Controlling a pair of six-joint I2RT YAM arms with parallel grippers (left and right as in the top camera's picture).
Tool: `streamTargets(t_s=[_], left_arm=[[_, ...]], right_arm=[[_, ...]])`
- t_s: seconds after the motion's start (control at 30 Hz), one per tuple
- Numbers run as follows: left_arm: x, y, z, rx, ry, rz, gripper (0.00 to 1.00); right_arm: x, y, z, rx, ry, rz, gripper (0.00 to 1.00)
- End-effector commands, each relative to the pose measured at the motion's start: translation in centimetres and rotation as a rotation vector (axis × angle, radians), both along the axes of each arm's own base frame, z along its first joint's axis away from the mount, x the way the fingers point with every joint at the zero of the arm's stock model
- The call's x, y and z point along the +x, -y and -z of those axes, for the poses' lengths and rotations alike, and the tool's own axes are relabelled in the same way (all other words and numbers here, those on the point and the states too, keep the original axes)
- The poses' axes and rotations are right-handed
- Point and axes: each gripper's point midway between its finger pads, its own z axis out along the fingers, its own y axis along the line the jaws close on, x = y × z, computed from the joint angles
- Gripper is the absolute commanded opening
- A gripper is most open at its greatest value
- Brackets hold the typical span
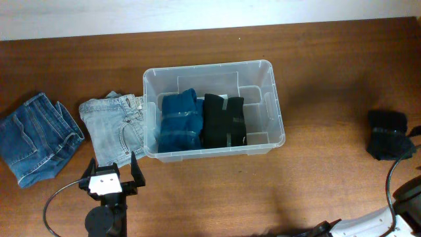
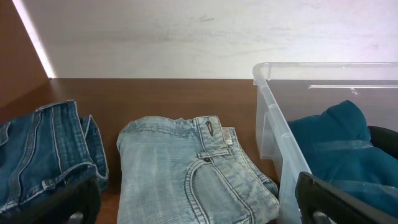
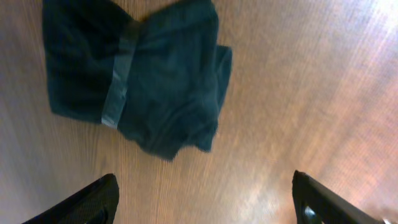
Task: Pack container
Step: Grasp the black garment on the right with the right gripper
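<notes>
The clear plastic container point(image 1: 258, 97) stands mid-table. A folded blue garment point(image 1: 179, 122) and a folded black garment point(image 1: 222, 120) lie side by side in its left and middle. My left gripper point(image 1: 112, 172) is open and empty, in front of the container's left corner. In the left wrist view its fingers point(image 2: 199, 208) straddle folded light-blue jeans point(image 2: 186, 174), with the container wall point(image 2: 280, 137) to the right. My right gripper point(image 3: 205, 199) is open and empty above the table, just short of a dark folded garment point(image 3: 137, 74), which also shows in the overhead view point(image 1: 388, 135).
The light-blue jeans point(image 1: 118, 128) lie against the container's left side. Darker blue jeans point(image 1: 36, 138) lie at the far left and show in the left wrist view point(image 2: 43, 149). The right arm's cable point(image 1: 393, 174) runs along the right edge.
</notes>
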Motion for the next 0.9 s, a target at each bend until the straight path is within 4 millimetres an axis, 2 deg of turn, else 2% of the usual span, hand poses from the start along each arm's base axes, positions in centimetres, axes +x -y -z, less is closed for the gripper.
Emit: streamTargets(t_s=[0.0, 0.23, 0.87], left_arm=[[0.0, -0.1, 0.2, 0.014, 0.0, -0.001, 0.99], [0.0, -0.1, 0.2, 0.014, 0.0, 0.0, 0.99], [0.0, -0.1, 0.2, 0.014, 0.0, 0.0, 0.99]], right_arm=[[0.3, -1.1, 1.8, 0.041, 0.027, -0.003, 0.82], [0.6, -1.5, 4.8, 0.046, 0.061, 0.032, 0.82], [1.8, -0.3, 7.8, -0.01, 0.13, 0.08, 0.81]])
